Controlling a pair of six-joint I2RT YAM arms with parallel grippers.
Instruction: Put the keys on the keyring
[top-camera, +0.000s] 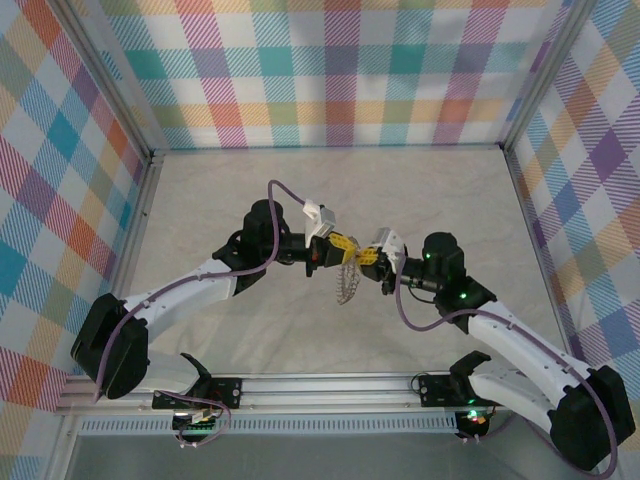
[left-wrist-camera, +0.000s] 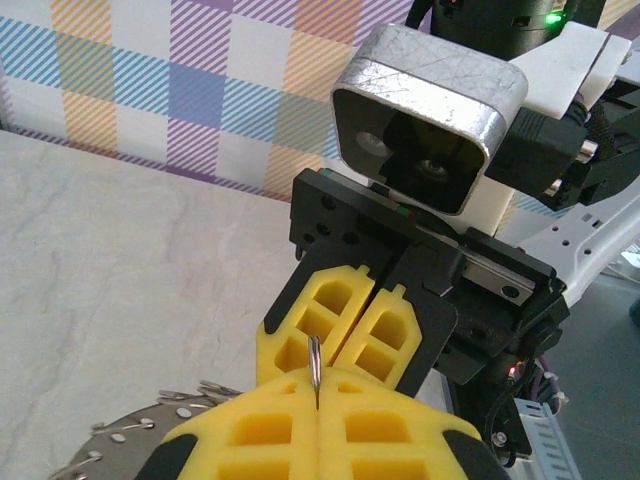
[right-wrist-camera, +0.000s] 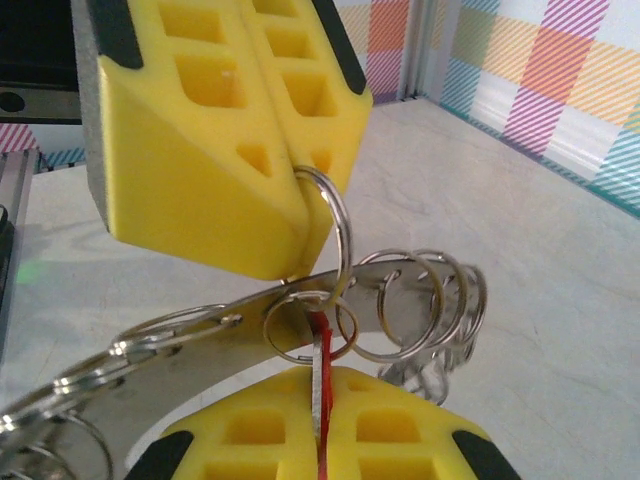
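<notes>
Arms, overhead view: both reached inward and met above the middle of the table (top-camera: 250, 190), the left gripper (top-camera: 344, 243) and the right gripper (top-camera: 367, 256) tip to tip, apparently so that one could feed what the other steadied.
Keyring, overhead view: the keyring (top-camera: 346, 283) hung just below the meeting tips, off the table, slightly to the near side.
Left jaws, left wrist view: pressed together on a thin wire loop (left-wrist-camera: 314, 365) standing edge-on between the yellow pads (left-wrist-camera: 250, 440). I judged that loop part of the keyring, whose toothed rim showed at the lower left, hanging from this grip.
Right jaws, left wrist view: closed too, yellow fingers pointing straight at the left pair, just beside it.
Red key, right wrist view: the red key (right-wrist-camera: 325, 405) stood on edge, pinched in the right gripper's closed jaws nearest the camera.
Small ring, right wrist view: a small ring (right-wrist-camera: 300, 325) above the red key overlapped the keyring's flat band; whether it was threaded on, I could not tell.
Left fingers, right wrist view: clamped on the wire loop, which passed around the band, likely to hold the keyring level for the other gripper.
Step, as judged: joining the red key to the keyring; fine alignment seemed the main need, since a slip could drop either piece.
</notes>
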